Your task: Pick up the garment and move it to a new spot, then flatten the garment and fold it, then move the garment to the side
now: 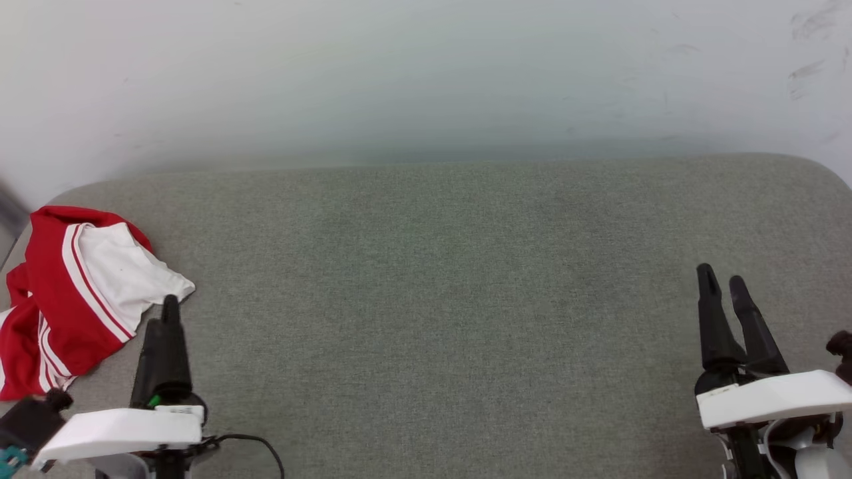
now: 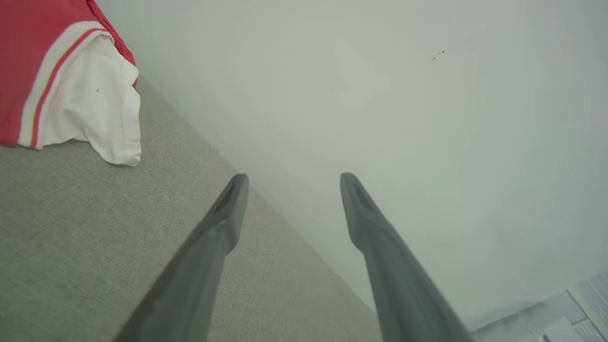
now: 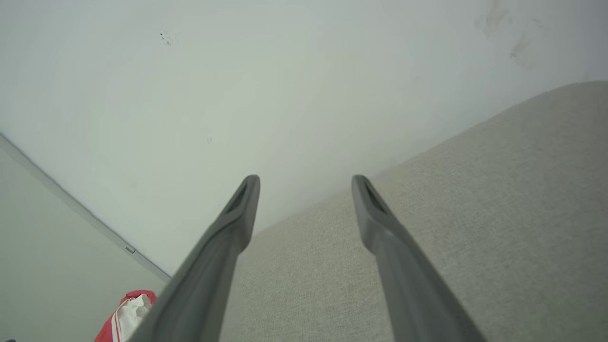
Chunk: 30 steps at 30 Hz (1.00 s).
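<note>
The garment [image 1: 73, 299] lies crumpled at the far left edge of the grey surface, red with a white sleeve and striped trim. It also appears at the top left of the left wrist view [image 2: 61, 80] and small at the bottom left of the right wrist view [image 3: 124, 318]. My left gripper [image 1: 170, 306] hovers just right of the white sleeve, apart from it; its fingers [image 2: 223, 223] stand open and empty. My right gripper [image 1: 722, 283] is at the far right, open, with nothing between its fingers [image 3: 375, 213].
A grey fabric-covered surface [image 1: 439, 299] spans the view, with rounded far corners. A pale wall [image 1: 426, 73] stands directly behind it. A black cable [image 1: 256, 442] trails by my left wrist.
</note>
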Tool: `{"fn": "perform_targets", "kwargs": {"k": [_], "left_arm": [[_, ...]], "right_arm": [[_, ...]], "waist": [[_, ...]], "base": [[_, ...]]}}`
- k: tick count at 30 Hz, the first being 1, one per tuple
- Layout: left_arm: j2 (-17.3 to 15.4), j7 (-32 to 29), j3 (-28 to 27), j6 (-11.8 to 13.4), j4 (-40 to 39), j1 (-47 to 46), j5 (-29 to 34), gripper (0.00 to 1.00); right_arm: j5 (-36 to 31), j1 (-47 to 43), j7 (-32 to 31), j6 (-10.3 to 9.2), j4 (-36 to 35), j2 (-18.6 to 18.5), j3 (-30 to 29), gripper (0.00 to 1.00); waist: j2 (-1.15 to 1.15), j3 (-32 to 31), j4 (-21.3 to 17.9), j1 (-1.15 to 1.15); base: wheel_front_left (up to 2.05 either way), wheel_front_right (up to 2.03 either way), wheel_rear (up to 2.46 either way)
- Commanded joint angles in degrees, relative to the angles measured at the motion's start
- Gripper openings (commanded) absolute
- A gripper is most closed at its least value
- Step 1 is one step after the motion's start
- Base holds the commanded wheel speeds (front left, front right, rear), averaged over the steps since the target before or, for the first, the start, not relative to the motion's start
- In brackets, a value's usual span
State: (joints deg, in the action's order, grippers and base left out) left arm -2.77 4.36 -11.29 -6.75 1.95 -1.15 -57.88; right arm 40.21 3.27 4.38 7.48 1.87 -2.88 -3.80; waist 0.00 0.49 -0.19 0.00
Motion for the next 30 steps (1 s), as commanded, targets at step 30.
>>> {"fn": "perform_targets", "kwargs": {"k": [30], "left_arm": [[-4.95,5.62,21.09,10.98,-7.76,2.68,37.74,1.0]], "right_arm": [[-32.95,-1.05,5.58,0.01,-1.03,-0.01,2.85,1.0]], "waist": [[0.0,0.53,-0.42,0.0]], "base": [[0.0,0.0,0.0]]}}
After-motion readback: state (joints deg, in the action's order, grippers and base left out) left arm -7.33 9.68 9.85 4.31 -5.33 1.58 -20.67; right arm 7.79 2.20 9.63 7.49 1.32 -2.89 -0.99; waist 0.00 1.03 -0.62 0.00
